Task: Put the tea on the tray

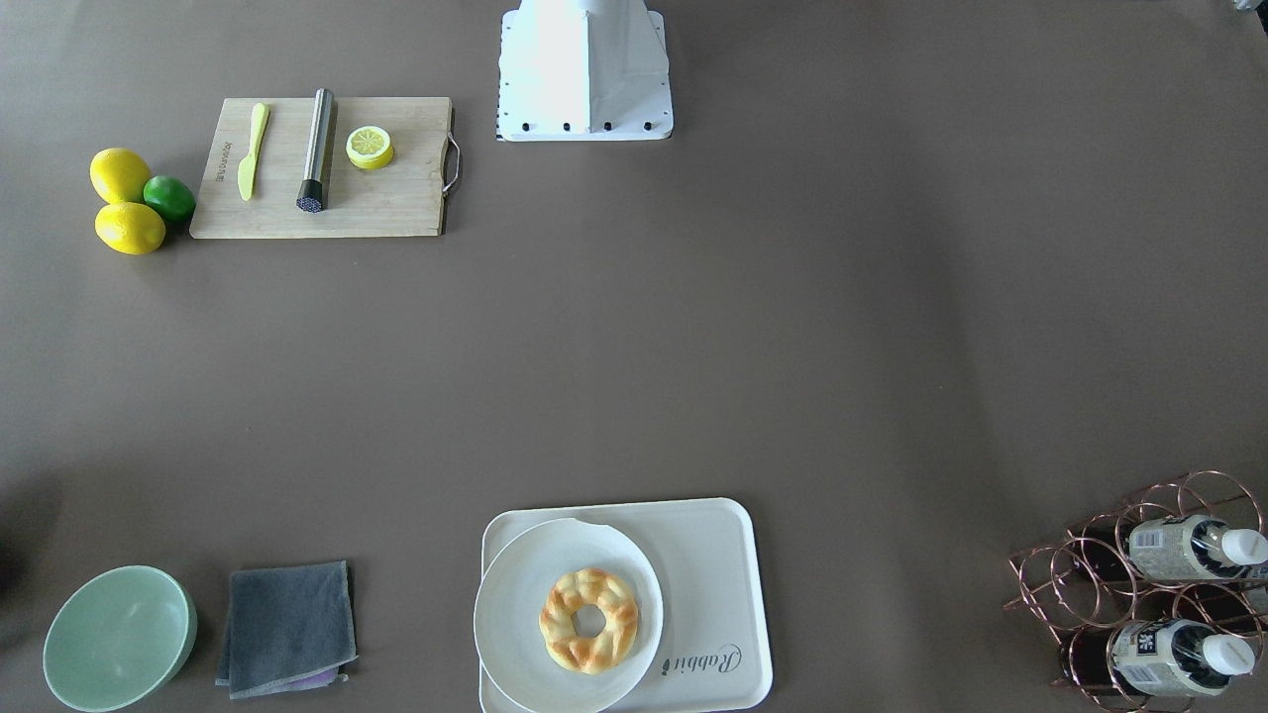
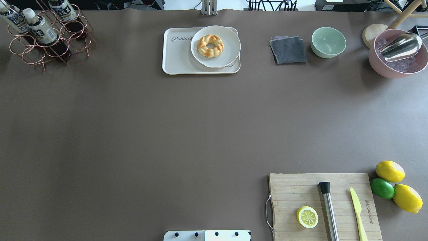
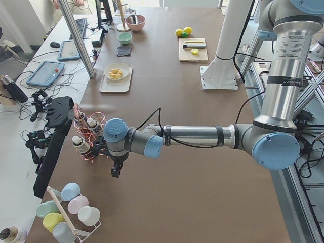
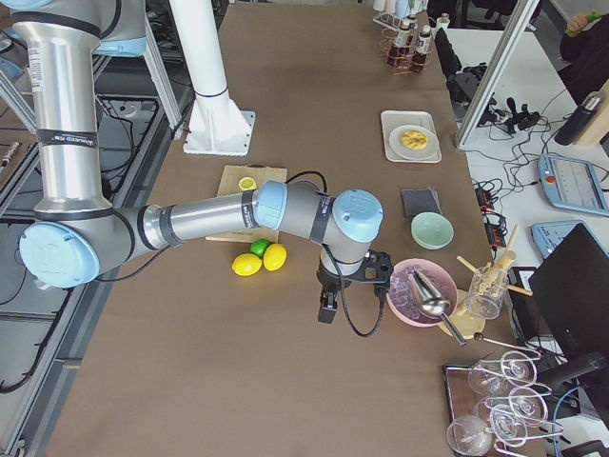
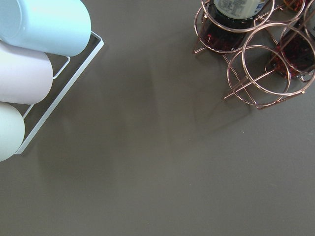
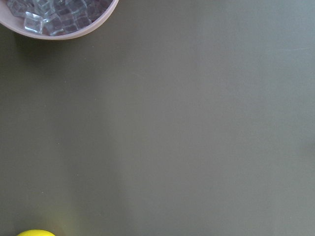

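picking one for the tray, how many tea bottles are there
3 tea bottles, all in the copper wire rack: one at the overhead view's left edge, one beside it, one further right. Others may be hidden.

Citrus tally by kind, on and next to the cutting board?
Whole lemons: 2
Lime: 1
Lemon half: 1
Total: 4
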`<state>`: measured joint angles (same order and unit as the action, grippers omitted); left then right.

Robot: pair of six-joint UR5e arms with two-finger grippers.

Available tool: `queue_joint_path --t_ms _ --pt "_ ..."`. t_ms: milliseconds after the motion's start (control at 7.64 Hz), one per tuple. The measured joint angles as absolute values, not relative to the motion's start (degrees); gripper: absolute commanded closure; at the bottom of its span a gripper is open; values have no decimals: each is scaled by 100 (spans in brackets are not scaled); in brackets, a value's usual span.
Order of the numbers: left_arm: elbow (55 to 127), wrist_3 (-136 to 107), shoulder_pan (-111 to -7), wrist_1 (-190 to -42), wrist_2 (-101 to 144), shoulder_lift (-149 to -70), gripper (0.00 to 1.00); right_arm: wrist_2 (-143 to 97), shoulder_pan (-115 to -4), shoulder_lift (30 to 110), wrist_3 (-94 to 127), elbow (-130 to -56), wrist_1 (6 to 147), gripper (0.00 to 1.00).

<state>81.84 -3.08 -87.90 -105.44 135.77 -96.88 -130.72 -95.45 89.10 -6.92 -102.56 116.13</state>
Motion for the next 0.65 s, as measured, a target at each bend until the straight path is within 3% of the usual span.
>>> queue_joint_path --t_ms 654 --pt "8249 -316 -8789 -10541 13564 -9619 2 -13089 -9533 8922 -695 -10049 11562 0"
